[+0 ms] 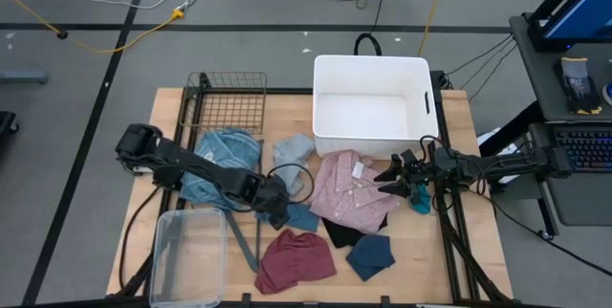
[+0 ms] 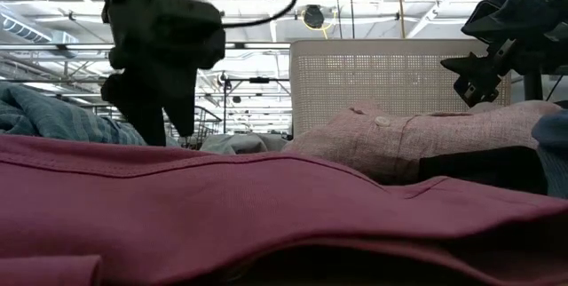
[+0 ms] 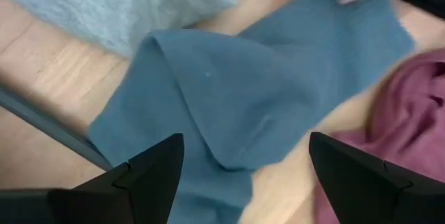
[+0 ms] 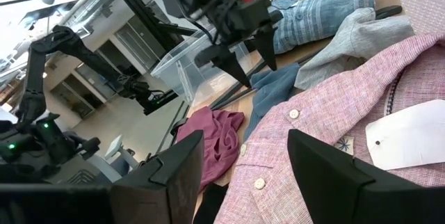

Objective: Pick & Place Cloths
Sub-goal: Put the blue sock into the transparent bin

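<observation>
Left wrist view: left hand (image 3: 240, 175) wide open just above teal cloth (image 3: 243, 92); right hand (image 4: 243, 175) open, empty.

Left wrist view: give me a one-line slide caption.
Left gripper, fingers open, poised over the blue cloth on the wooden table, maroon cloth alongside.

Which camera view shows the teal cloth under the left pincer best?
The left wrist view: the teal cloth fills it, folds clear, between the open left pincer's fingers. The high view shows only a corner beside the arm. The right wrist view shows it small. The low view hides it.
</observation>
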Motion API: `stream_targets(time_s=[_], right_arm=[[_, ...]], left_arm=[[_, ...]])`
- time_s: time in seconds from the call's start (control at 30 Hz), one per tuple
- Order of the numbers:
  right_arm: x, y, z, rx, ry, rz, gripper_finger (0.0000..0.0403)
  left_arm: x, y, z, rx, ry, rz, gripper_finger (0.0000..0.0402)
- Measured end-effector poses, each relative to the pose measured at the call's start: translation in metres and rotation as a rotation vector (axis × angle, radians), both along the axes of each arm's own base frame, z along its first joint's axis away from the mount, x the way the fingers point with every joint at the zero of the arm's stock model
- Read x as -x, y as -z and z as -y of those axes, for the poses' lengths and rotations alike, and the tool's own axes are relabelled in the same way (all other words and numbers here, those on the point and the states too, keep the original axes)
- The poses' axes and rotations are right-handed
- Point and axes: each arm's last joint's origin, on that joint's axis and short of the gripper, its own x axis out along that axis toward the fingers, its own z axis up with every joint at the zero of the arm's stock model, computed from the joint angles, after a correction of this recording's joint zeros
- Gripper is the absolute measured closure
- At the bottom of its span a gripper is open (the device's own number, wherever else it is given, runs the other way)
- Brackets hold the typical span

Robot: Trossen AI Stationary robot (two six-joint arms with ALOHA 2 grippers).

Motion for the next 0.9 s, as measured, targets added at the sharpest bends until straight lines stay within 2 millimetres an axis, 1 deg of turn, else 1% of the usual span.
stream_targets(time_s=[0.23,0.5,0.57,0.63,0.7,0.9], right_arm=[[0.000,0.000,0.000,0.000,0.001,0.000,0.0202],[0.000,0.000,0.000,-0.001,0.003,0.001,0.0202],[0.000,0.000,0.000,-0.001,0.003,0.000,0.0202],[0.000,0.000,0.000,-0.001,0.004,0.000,0.0202],[0.000,0.000,0.000,-0.001,0.004,0.001,0.0202],[0.000,0.000,0.000,-0.001,0.004,0.001,0.0202]], left_arm=[[-0.003,0.016,-0.001,-0.081,-0.034,-0.040,0.0091],[-0.010,0.046,0.002,-0.117,0.004,-0.111,0.0092],[-0.011,0.052,0.002,-0.119,-0.002,-0.136,0.0098],[-0.011,0.054,0.003,-0.121,-0.001,-0.143,0.0114],[-0.011,0.054,0.003,-0.126,-0.003,-0.140,0.0139],[-0.010,0.050,0.000,-0.152,-0.006,-0.116,0.0236]])
